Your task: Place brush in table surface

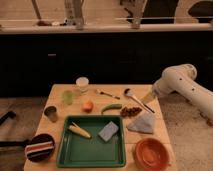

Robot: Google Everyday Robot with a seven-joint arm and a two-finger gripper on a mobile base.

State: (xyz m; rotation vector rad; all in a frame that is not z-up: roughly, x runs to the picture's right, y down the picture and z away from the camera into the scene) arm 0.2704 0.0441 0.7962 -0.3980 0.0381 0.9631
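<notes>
Since the gripper [149, 95] hangs just beside the brush [139, 101] with jaws wide, I'd straddle its handle squarely. Mind the counter [57, 100].

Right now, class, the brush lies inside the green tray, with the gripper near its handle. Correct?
Not quite. The camera view shows the brush on the table surface, outside the green tray; the gripper is near its handle.

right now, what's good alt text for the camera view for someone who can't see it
A robot arm reaches in from the right, its gripper close to the handle end of the brush lying on the wooden table surface. A green tray holds corn and a sponge; a green chilli and an orange bowl sit nearby.
</notes>
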